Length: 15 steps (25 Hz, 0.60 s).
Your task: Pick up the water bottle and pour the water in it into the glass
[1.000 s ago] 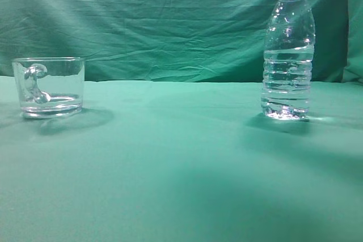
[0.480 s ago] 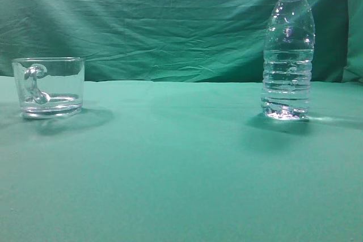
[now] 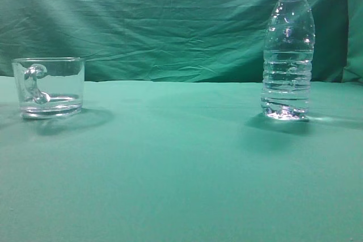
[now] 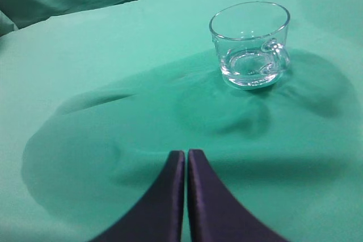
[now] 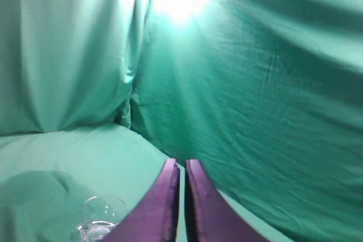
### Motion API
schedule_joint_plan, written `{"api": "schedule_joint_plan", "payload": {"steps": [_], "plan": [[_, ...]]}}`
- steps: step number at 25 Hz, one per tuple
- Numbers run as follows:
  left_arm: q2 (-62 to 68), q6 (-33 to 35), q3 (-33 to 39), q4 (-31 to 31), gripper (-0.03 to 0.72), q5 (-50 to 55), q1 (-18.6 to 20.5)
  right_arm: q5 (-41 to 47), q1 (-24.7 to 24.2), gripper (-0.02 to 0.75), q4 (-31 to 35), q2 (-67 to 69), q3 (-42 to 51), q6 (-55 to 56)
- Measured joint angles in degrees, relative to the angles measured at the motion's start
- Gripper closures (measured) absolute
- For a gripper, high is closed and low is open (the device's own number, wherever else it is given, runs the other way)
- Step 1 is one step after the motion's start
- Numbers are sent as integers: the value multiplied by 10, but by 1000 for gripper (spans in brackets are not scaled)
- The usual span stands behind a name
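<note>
The water bottle (image 3: pixel 288 49) stands upright at the right of the green table, uncapped, with water (image 3: pixel 287 86) filling its ribbed lower half. The glass (image 3: pixel 50 86) stands at the left, handle towards the left; it holds a thin layer of water at most. Neither gripper shows in the exterior view. In the left wrist view my left gripper (image 4: pixel 186 154) is shut and empty, hovering well short of the glass (image 4: pixel 250 43). In the right wrist view my right gripper (image 5: pixel 182 164) is shut and empty; a clear vessel that looks like the glass (image 5: pixel 102 216) sits at lower left. The bottle is out of both wrist views.
A green cloth (image 3: pixel 170 168) covers the table, and a wrinkled green backdrop (image 3: pixel 170 21) hangs behind it. The right wrist view shows a curtain corner (image 5: pixel 133 94) with a bright light spot above.
A broad shadow on the cloth in the foreground of the exterior view has faded away. The bottle and the glass have not moved.
</note>
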Motion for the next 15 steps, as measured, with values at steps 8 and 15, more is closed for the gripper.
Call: {"api": "schedule_joint_plan", "payload": {"steps": [8,15], "plan": [[0,0,0,0,688,0,0,-4,0,738,-16,-95,0,24],[0,0,0,0,688,0,0,175,0,738,17,-163,2,135]]}}
